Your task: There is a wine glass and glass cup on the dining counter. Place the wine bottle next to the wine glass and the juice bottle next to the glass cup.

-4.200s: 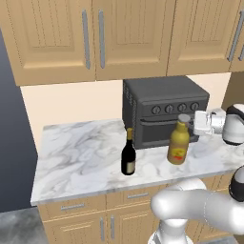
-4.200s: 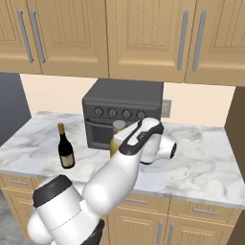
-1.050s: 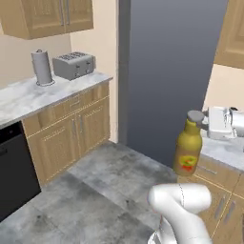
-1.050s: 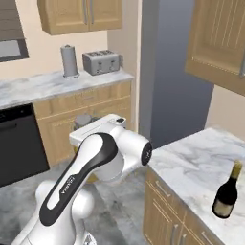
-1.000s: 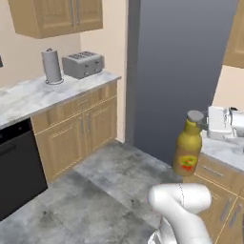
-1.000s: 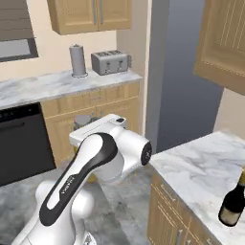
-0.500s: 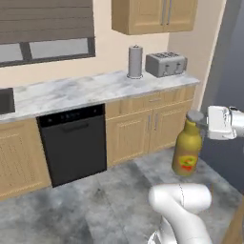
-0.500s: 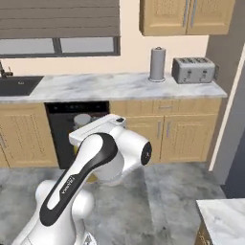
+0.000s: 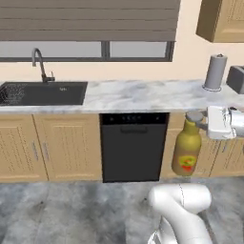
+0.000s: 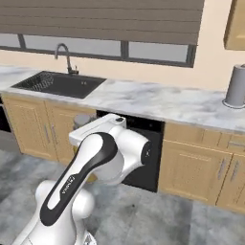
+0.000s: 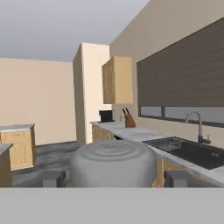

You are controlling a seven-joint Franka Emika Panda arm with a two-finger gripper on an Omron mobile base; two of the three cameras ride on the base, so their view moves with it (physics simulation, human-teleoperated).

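Your base has turned since half a second ago, so the whole scene has slid: the sink and faucet that were barely at the left edge then now sit well inside the left base view, and the toaster (image 9: 237, 78) has gone to the far right edge; the juice bottle (image 9: 187, 151) has kept its place against the gripper (image 9: 206, 124), upright and held off the floor by its neck just under the grey cap; in the hand view that cap (image 11: 113, 162) sits between your two fingertips (image 11: 53, 178), so the hand is clamped on the bottle. Around you, a marble counter (image 9: 143, 93) runs along the wall under a window with a dark blind (image 9: 90, 20); a black dishwasher (image 9: 133, 147) stands under it just left of the bottle, with tan cabinet doors (image 9: 47, 147) on either side; a paper towel roll (image 9: 215, 72) stands on the counter near the toaster. The black sink (image 9: 43, 93) is set into the counter at the left with its faucet (image 9: 40, 64) behind; a wire rack lies in the basin.
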